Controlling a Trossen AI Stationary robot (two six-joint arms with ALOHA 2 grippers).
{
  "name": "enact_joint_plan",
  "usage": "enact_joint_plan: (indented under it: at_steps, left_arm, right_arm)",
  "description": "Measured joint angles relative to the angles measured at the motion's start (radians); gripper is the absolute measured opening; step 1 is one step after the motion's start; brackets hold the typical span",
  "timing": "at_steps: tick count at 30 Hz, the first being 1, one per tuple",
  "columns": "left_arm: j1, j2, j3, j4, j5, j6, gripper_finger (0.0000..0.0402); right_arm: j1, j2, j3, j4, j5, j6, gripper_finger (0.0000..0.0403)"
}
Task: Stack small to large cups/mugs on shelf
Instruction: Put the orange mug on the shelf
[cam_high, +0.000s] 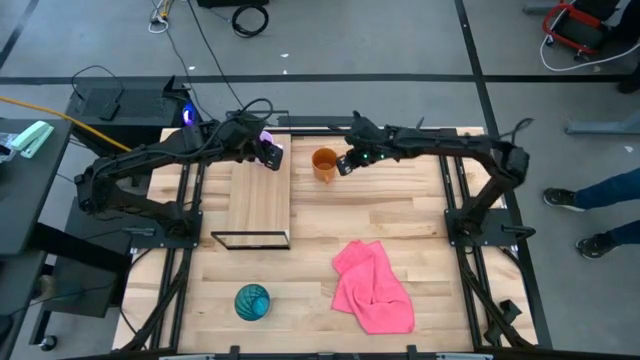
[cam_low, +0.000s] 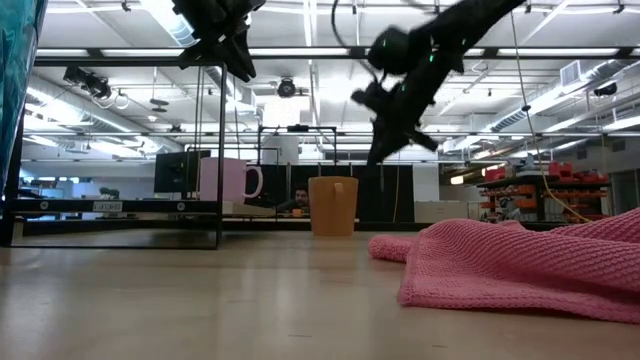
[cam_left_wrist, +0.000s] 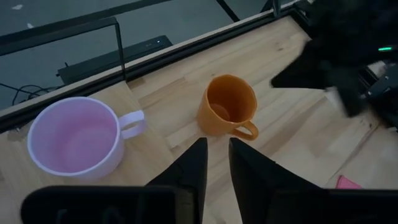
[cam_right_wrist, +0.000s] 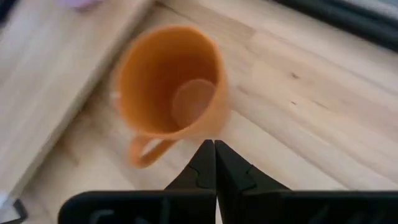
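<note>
**Right arm poised by orange mug, jaws together, nothing held**

Orange mug (cam_high: 324, 163) stands upright on the desk (cam_high: 400, 215), just off the shelf's 3 o'clock edge and not on it. Looks like the next one to go up. Right gripper (cam_right_wrist: 214, 163) hangs above and just beside it, at the mug's 3 o'clock in the high view, jaws pressed together and empty. In the right wrist view the tips sit close to the rim w/ the handle nearby. My read: it's lining up on the mug, maybe to nudge it or turn the handle round before a grab; can't say which.

Purple mug (cam_left_wrist: 76, 137) is on the shelf (cam_high: 260, 195), at its 12 o'clock end, handle pointing toward the orange one. Probably put at the far end so the row can run back toward 6 o'clock by size. Left gripper (cam_left_wrist: 214, 163) hovers above that mug, jaws a little apart w/ nothing between them. Seems parked there, clear of the right arm's work.

Teal cup (cam_high: 252, 302) sits well apart, at the desk's 7 o'clock, untouched. Pink cloth (cam_high: 373, 288) lies crumpled at 5 o'clock, not in the way.

Progress guess: one of three on the shelf. Risk: closed tips bumping the rim could tip or slide the orange mug.
</note>
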Motion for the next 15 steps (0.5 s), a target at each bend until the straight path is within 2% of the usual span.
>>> enact_joint_plan:
  at_steps: [2, 6, 11, 15]
  left_arm:
    - [0.000, 0.000, 0.000, 0.000, 0.000, 0.014, 0.0074]
    - [0.000, 0.000, 0.000, 0.001, 0.000, 0.030, 0.0069]
    - [0.000, 0.000, 0.000, 0.006, -0.004, 0.030, 0.0067]
    - [0.000, 0.000, 0.000, 0.005, -0.004, 0.029, 0.0072]
  right_arm:
    - [0.072, -0.039, 0.000, -0.012, 0.061, 0.021, 0.0000]
    - [0.237, -0.040, 0.003, -0.016, 0.259, 0.002, 0.0000]
    - [0.267, 0.049, 0.051, -0.014, 0.305, -0.043, 0.0000]
    - [0.271, 0.128, 0.105, -0.010, 0.280, -0.076, 0.0000]
